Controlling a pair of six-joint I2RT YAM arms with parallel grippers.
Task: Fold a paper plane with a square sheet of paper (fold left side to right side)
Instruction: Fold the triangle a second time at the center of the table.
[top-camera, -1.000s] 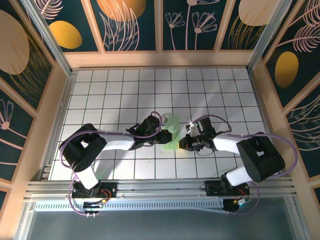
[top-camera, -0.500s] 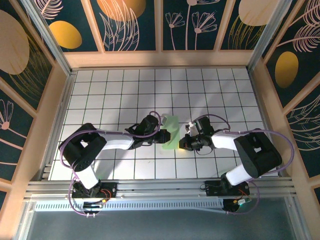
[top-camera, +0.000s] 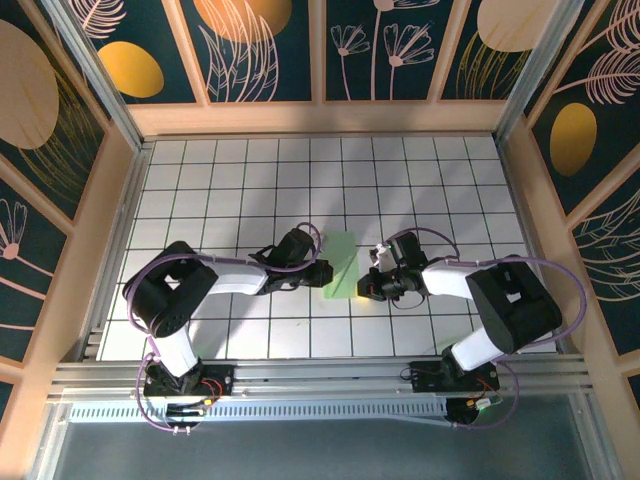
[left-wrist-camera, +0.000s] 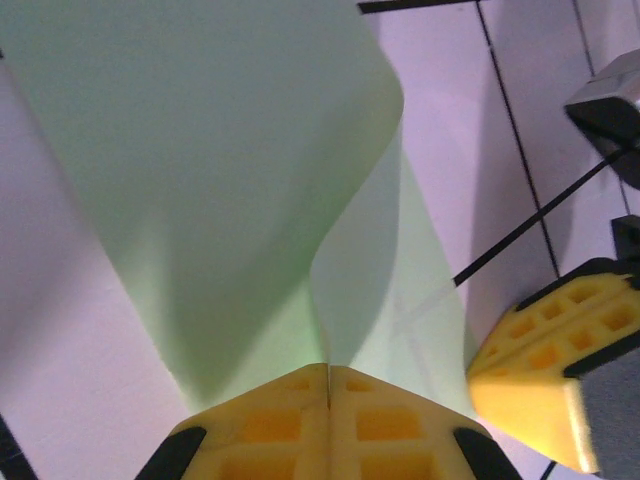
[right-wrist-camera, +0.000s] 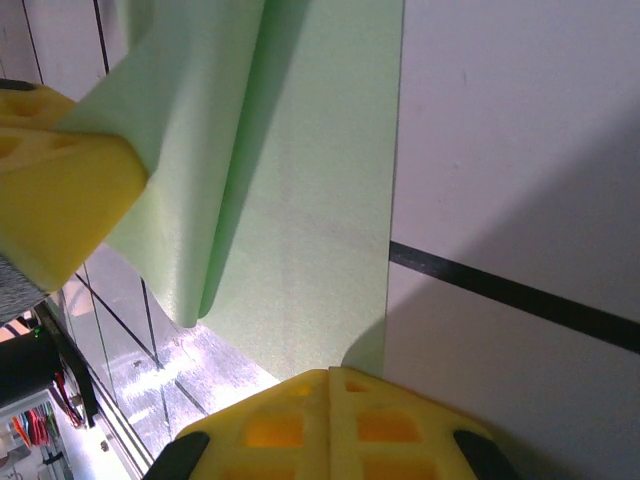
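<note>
The thin pale green square sheet of paper lies on the white grid-tiled table, its left flap arched rightward in the left gripper, whose jaws are clamped on its edge, while the right gripper, jaws shut together, seemingly pins the right edge for the fold.

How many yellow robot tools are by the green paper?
2. The left tool is shut on the green paper at its left side. The right tool, also shut, sits at the paper's right edge.
</note>
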